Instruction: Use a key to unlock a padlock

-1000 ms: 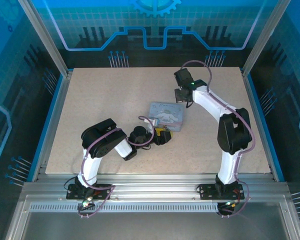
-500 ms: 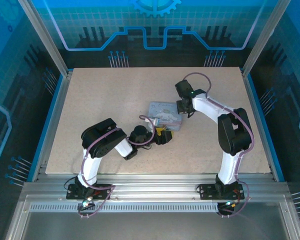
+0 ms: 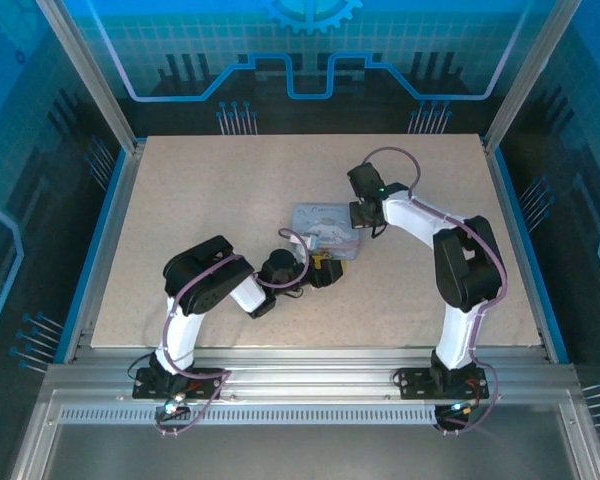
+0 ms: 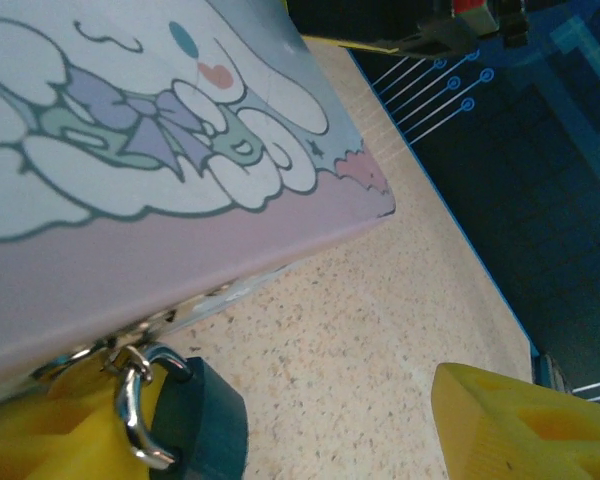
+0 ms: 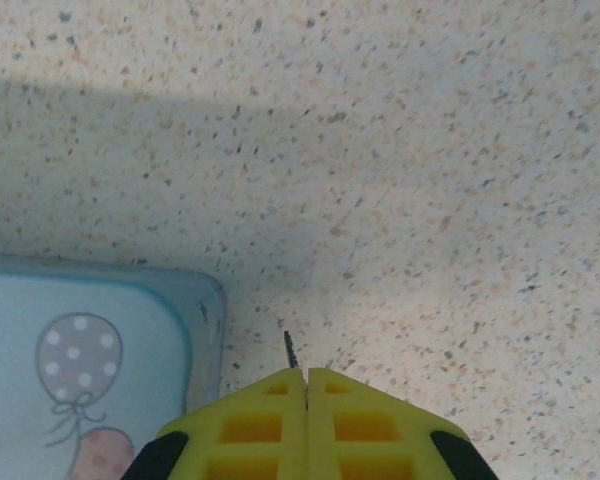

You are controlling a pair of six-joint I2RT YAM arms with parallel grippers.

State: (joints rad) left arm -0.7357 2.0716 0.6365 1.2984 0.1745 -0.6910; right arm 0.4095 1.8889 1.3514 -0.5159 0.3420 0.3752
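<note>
Left wrist view puts the padlock at the bottom left of the frame. Its shiny curved shackle is hooked to the lower edge of the cartoon-printed tin, and its body hangs above the speckled table. The body is a small, dark grey-blue block with rounded corners; its keyhole is not visible.

The left gripper has its yellow jaws spread. One is just beside the padlock at the lower left of the frame, and the other is well apart at the lower right.

The padlock looks hard, slick and light. Because it hangs loosely, it would likely swing or twist when pushed. The best hold seems to be across the flat sides of the body, leaving the shackle and the keyhole end free.

In the right wrist view, the right gripper has its jaws pressed together on a thin metal sliver, probably the key. It is over the table, just beside the tin's corner at the lower left of the frame.
</note>
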